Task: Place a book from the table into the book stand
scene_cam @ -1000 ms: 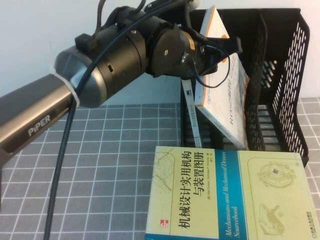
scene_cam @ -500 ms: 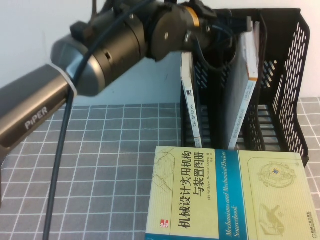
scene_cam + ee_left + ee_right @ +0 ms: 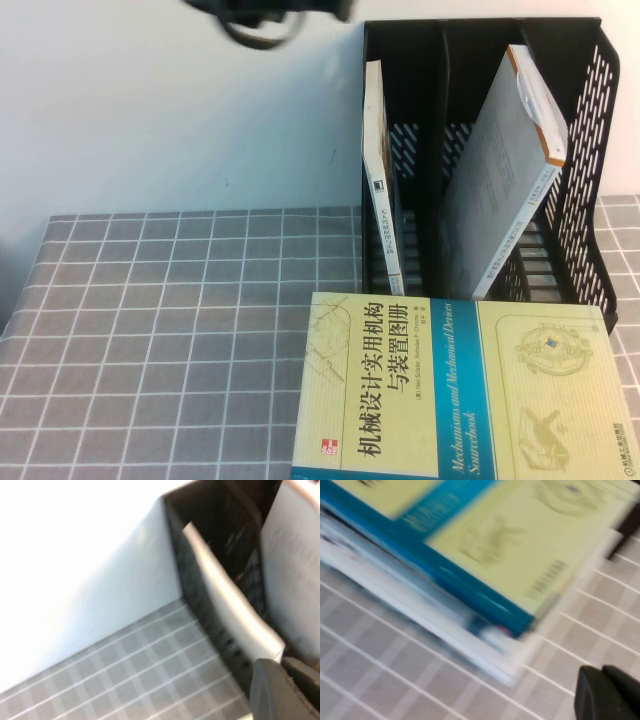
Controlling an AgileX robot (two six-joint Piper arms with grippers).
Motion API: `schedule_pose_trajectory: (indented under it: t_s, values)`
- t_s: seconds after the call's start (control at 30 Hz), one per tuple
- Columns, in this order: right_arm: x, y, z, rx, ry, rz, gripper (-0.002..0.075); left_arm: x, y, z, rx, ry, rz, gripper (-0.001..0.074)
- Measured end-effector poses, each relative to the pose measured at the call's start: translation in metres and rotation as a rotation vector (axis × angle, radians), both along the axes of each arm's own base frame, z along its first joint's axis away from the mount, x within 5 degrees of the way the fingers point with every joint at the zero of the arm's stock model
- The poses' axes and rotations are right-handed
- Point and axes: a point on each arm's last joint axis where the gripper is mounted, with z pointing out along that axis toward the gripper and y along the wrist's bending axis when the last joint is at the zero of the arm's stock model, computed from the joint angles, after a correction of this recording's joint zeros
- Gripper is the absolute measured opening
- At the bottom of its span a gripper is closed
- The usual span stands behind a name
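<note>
The black book stand point(image 3: 590, 150) is at the back right. A thin book point(image 3: 378, 170) stands in its left slot, and a grey-white book with an orange edge point(image 3: 500, 190) leans in the slot to its right. A yellow-green book point(image 3: 460, 390) lies on the table in front. Only a dark bit of my left arm point(image 3: 265, 12) shows at the top edge. In the left wrist view my left gripper point(image 3: 282, 664) is shut and empty, just off the thin book point(image 3: 225, 595). My right gripper point(image 3: 602, 669) is shut and empty above the cloth beside the yellow-green book point(image 3: 495, 535).
A grey checked cloth point(image 3: 180, 340) covers the table. A white wall point(image 3: 150, 110) is behind. In the right wrist view the yellow-green book lies on top of another white-edged book point(image 3: 420, 615).
My left arm has let go of the grey-white book and pulled up and away, almost out of the high view. The book now leans in the stand.
</note>
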Motion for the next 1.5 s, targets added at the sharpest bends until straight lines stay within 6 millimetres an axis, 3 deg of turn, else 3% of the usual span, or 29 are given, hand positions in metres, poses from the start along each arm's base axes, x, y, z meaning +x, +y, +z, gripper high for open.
schedule_pose_trajectory:
  t_s: [0.2,0.3,0.37,0.5,0.7,0.83,1.07,1.5]
  values:
    - [0.018,-0.022,0.025,-0.232,-0.134,-0.131,-0.0003,-0.047,0.041,0.031,-0.069,-0.122,0.047,0.0001]
    - [0.026,-0.022,0.036,-0.219,-0.28,-0.153,-0.0003,-0.068,0.055,0.029,-0.177,-0.21,0.041,0.0001]
    - [0.03,-0.02,0.044,-0.165,-0.375,-0.168,-0.0003,-0.081,0.062,0.014,-0.241,-0.251,0.022,0.0001]
    - [0.035,-0.011,0.049,0.024,-0.454,-0.184,-0.0003,-0.099,0.07,-0.033,-0.288,-0.305,-0.036,0.0001]
    - [0.041,-0.006,0.012,0.126,-0.358,-0.2,-0.0003,-0.111,0.071,-0.097,-0.286,-0.355,-0.124,0.0001]
    - [0.045,-0.007,-0.018,0.124,-0.32,-0.224,-0.0003,-0.111,0.07,-0.117,-0.252,-0.363,-0.151,0.0]
    - [0.045,-0.008,-0.053,0.098,-0.263,-0.235,-0.0003,-0.111,0.069,-0.122,-0.249,-0.359,-0.156,-0.0001]
    - [0.037,-0.003,-0.068,0.149,-0.105,-0.214,-0.0003,-0.111,0.069,-0.122,-0.249,-0.361,-0.156,-0.0001]
